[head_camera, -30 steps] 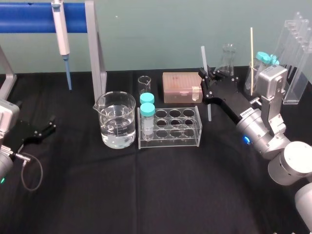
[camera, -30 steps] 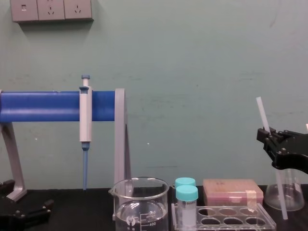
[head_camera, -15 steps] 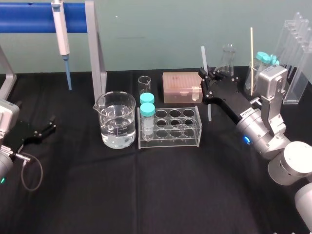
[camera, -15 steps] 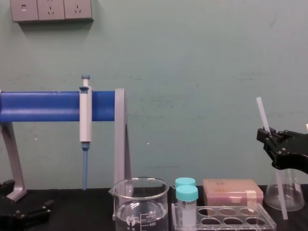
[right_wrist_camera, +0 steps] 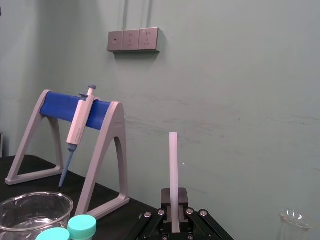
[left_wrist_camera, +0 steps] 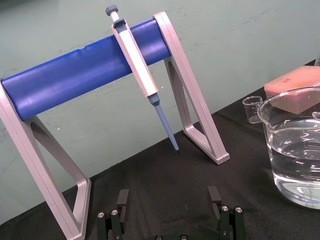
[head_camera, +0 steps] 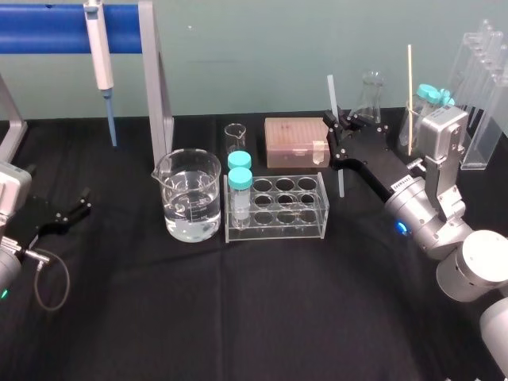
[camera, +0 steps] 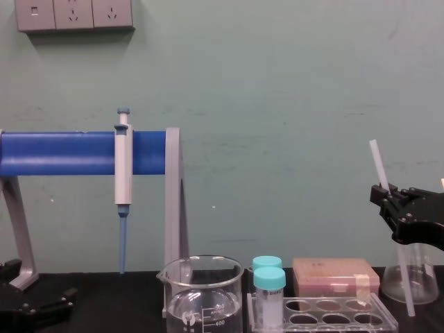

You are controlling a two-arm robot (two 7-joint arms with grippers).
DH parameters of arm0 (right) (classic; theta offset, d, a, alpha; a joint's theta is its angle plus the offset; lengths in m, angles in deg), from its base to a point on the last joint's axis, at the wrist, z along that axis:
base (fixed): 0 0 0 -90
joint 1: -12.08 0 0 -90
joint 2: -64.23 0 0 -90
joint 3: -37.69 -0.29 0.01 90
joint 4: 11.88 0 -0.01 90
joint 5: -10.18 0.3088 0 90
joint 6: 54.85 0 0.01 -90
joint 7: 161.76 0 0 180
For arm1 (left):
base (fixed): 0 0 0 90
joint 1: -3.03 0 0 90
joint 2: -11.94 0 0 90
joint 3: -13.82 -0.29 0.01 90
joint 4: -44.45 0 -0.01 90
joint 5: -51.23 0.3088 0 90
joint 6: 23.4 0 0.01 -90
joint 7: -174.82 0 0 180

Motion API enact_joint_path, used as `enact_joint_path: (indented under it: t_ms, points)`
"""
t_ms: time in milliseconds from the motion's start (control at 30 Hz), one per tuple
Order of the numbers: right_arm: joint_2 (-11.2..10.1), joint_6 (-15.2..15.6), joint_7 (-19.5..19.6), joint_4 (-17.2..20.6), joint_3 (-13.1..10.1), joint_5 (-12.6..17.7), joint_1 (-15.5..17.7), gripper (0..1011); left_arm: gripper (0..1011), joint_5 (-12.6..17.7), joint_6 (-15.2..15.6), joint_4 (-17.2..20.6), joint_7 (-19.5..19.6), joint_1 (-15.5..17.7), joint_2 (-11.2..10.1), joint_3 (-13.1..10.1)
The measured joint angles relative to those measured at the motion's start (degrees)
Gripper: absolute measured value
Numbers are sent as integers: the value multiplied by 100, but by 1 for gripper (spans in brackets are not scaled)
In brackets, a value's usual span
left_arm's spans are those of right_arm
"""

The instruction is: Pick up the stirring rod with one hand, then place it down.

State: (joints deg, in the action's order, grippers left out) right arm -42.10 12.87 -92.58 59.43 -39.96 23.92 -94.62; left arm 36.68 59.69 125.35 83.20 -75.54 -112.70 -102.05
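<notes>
No movement is registered over the last second: the stirring rod (head_camera: 332,94) is kept pinched at mid-length by the right gripper (head_camera: 337,131), nearly upright and slightly tilted, just beside the right end of the clear tube rack (head_camera: 276,208). The pick-up is therefore judged done and the set-down not begun. The rod is seen as thin, straight, smooth and translucent white between flat, angular black fingers, while the left gripper (head_camera: 79,202) is parked low at the left, fingers spread.

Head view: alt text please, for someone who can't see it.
The right gripper holds the stirring rod nearly upright, gripped near its middle, just right of the clear tube rack. A beaker of water stands left of the rack. The left gripper is open at far left, low over the black table.
</notes>
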Motion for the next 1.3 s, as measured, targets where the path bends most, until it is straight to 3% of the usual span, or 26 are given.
enact_joint_path:
  t_ms: [200, 800, 1300]
  points:
    - [17, -53, -42, -20, -23, -44, -14, 75, 1000, 0, 0, 0, 0, 0, 0, 0]
    - [108, -700, -520, -481, 32, -266, -379, 75, 1000, 0, 0, 0, 0, 0, 0, 0]
    - [221, -824, -1183, -1270, 176, 183, -915, 75, 1000, 0, 0, 0, 0, 0, 0, 0]
